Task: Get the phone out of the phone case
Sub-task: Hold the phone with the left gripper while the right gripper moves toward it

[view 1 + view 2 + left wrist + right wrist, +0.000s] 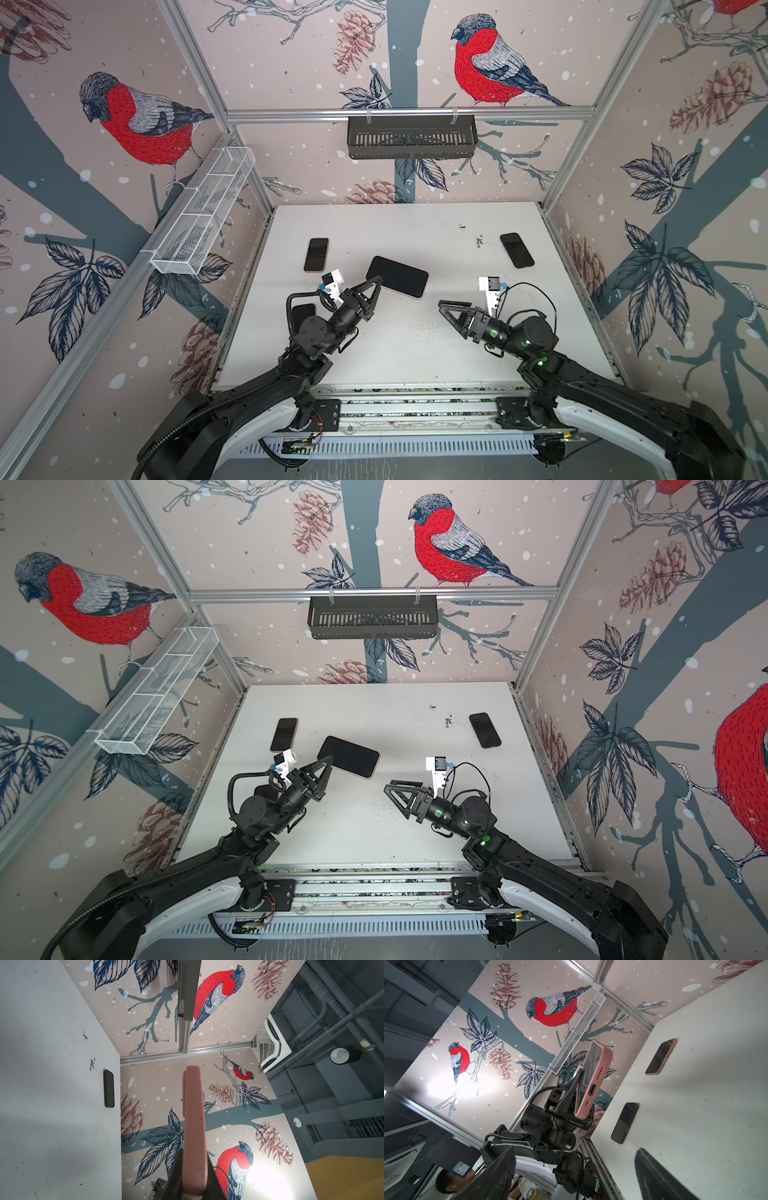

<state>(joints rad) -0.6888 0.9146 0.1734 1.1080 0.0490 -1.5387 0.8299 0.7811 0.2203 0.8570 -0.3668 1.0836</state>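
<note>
— Target's whereabouts?
— Phone [397, 275] sat in its pink phone case [194, 1126], held clear of the table [415, 224]; left gripper [376, 286] clamped on one end.
— Surroundings?
— Right gripper [443, 306] gaped empty nearby; three other phones [316, 254] lay flat, well apart.

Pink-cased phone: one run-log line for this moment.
left gripper: shut on pink-cased phone, in air | right gripper: open, empty | case: on

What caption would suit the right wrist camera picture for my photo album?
Left end effector holds a pink-cased phone up off the white table, where two other phones lie flat.
</note>
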